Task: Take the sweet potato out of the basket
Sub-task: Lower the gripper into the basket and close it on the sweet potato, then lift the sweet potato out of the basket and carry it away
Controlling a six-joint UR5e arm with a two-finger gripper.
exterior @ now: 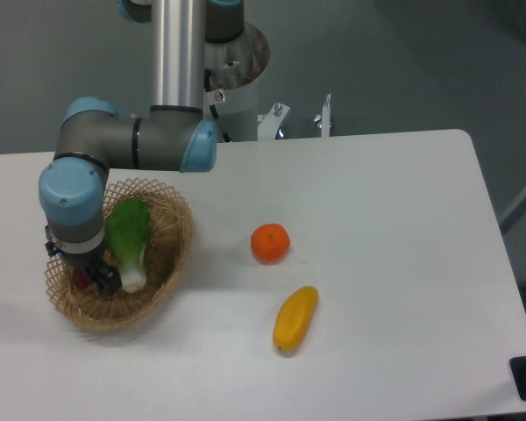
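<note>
The oval tan wicker basket [171,263] sits at the left of the white table. My gripper [95,277] reaches down into its left half, under the blue and grey wrist. Only a small reddish-purple bit of the sweet potato [80,280] shows at the dark fingers [108,279]; the rest is hidden by the wrist and gripper. The fingers are at the tuber, but I cannot tell whether they are closed on it. A green-leafed, white-stemmed bok choy [130,237] lies in the basket just right of the gripper.
An orange [270,243] and a yellow-orange oblong fruit [295,318] lie on the table right of the basket. The robot's base column [180,53] stands behind the table's far edge.
</note>
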